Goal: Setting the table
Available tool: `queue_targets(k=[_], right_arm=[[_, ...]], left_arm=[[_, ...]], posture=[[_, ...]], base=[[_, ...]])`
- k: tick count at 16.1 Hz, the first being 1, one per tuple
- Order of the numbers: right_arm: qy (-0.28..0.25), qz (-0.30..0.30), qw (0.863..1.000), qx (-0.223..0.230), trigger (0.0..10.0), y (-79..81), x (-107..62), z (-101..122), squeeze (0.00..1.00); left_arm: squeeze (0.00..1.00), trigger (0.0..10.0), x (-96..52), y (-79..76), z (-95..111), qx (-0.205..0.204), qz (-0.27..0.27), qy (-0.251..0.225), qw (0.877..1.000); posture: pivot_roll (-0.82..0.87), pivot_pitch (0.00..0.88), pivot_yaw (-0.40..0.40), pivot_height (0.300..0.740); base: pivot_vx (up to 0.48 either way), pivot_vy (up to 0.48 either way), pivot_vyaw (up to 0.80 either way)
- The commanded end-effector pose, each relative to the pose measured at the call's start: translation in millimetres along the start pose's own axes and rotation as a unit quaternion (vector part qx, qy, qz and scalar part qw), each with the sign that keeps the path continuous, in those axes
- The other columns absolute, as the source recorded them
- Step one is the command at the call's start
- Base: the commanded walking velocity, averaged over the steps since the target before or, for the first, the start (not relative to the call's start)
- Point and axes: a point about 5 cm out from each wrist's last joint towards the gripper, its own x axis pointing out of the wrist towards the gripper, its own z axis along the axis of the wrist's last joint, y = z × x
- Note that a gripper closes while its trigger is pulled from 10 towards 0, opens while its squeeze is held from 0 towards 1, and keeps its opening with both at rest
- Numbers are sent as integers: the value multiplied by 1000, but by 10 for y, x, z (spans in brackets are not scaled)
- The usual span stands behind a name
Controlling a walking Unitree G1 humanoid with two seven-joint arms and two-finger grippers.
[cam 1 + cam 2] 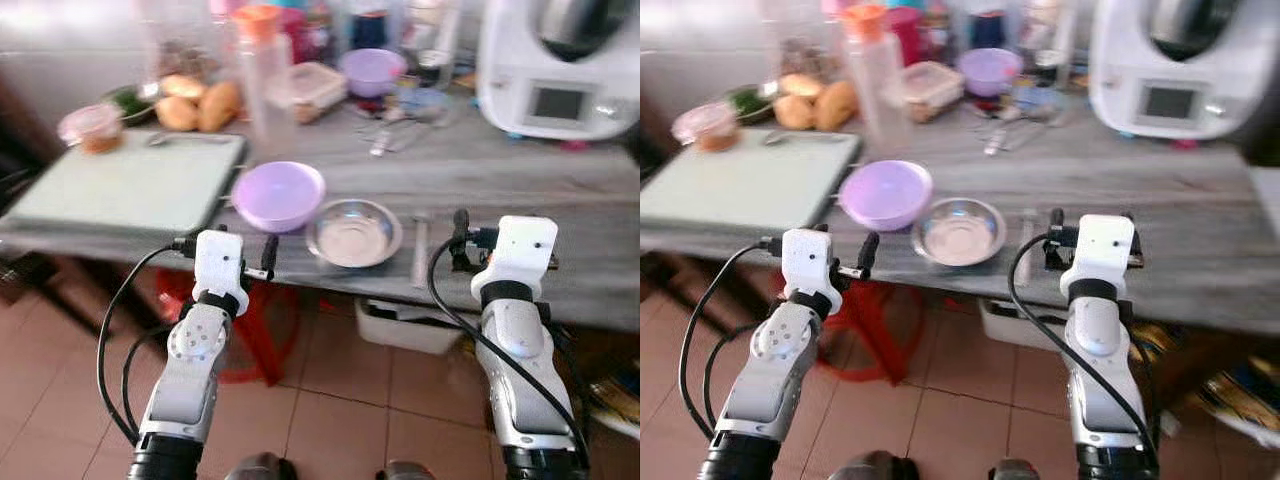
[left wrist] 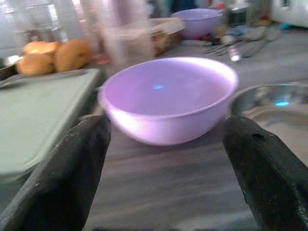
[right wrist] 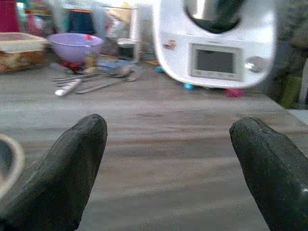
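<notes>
A grey desk [image 1: 560, 190] stands in front of the robot. Near its front edge sits a purple bowl [image 1: 278, 195]. Everything else is placed from this bowl.

Just beside the bowl, on the robot's right, is a shiny metal bowl [image 1: 354, 232]. The two look very close, maybe touching. On the other side of the purple bowl lies a pale green cutting board [image 1: 130, 183]. Past the metal bowl, a small flat tool [image 1: 421, 248] lies on the desk; it is too blurry to tell what it is.

Far behind the purple bowl is a second purple bowl [image 1: 372, 71], next to a clear box with a lid [image 1: 308, 88]. Some spoons [image 3: 96, 79] lie near them. Some round brown foods [image 1: 200, 103] sit behind the board. A big white kitchen machine [image 1: 555, 70] stands at the back, well off to the right.

The left gripper [image 2: 163, 159] is at the desk edge, right in front of the purple bowl. Its black fingers [image 2: 72, 173] are wide apart and hold nothing.

The right gripper [image 3: 168, 159] is at the desk edge too, past the metal bowl. Its fingers [image 3: 67, 168] are wide apart and hold nothing.
</notes>
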Motion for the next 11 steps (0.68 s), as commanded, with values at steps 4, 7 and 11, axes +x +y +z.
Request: queue_targets(k=[4, 7, 11], right_arm=[[-14, 11, 1000, 2, 10000, 33, 24, 69, 0], [-17, 15, 1000, -3, 10000, 38, 9, 71, 0], [-15, 11, 1000, 2, 10000, 33, 45, 81, 0]], left_arm=[[0, 10000, 32, 22, 2, 5, 3, -3, 1000], [0, 10000, -8, 113, -56, 5, 18, 11, 1000], [0, 10000, 89, 46, 43, 3, 13, -7, 1000]], posture=[[-107, 0, 79, 740], [-114, 0, 84, 740], [-109, 0, 85, 740]], base=[[-187, 0, -205], [-269, 0, 0], [-307, 0, 0]])
